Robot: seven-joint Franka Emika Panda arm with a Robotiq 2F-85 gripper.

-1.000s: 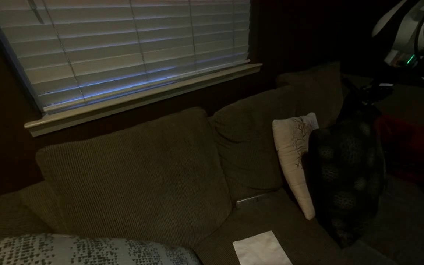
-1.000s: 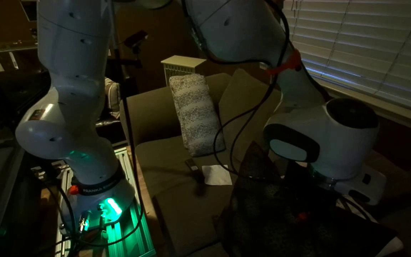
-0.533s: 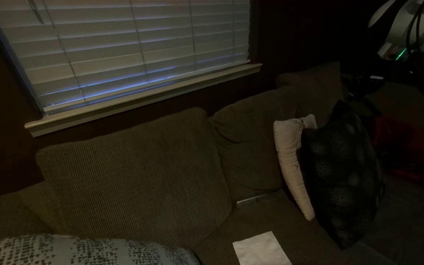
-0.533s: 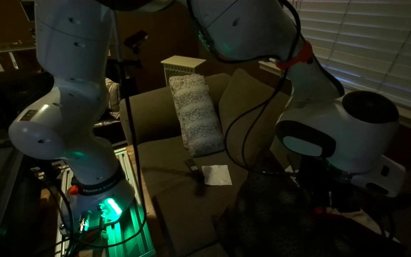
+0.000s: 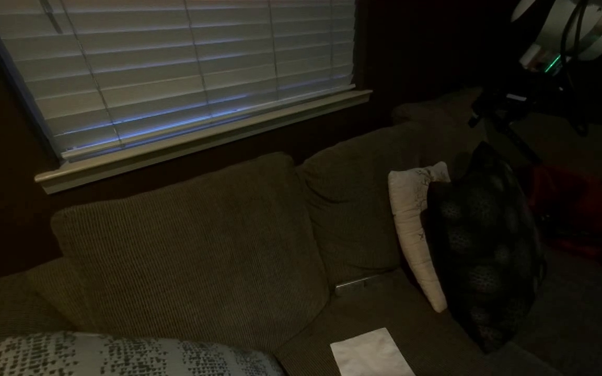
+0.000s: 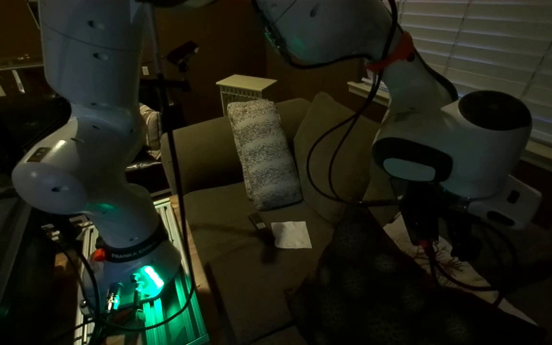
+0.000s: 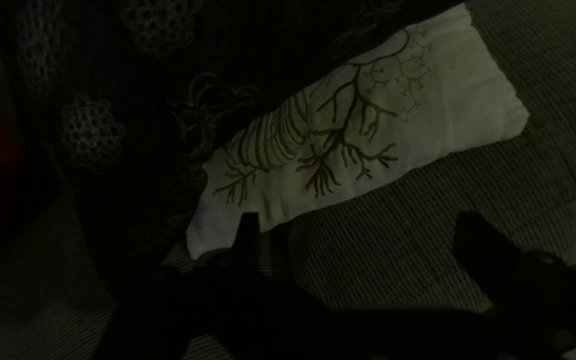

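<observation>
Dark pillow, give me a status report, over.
Fingers open, holding nothing. Dark pillow resting on the couch. White pillow close beside it, partly covered from view, possibly in the way.

Your gripper: black, nearly silhouetted. Under it you have the sofa: olive-brown, finely ribbed. Pale pillow just beside your gripper: off-white, printed with dark brown branches and curved strokes. Dark pillow, also near the gripper: almost black, dotted with pale lacy rosettes. Farther from your gripper, a dim bundle: deep red. Arm strap above your gripper: red. Well apart from the gripper, you see the banded pillow: white with dark speckled stripes, and the paper: plain white.
</observation>
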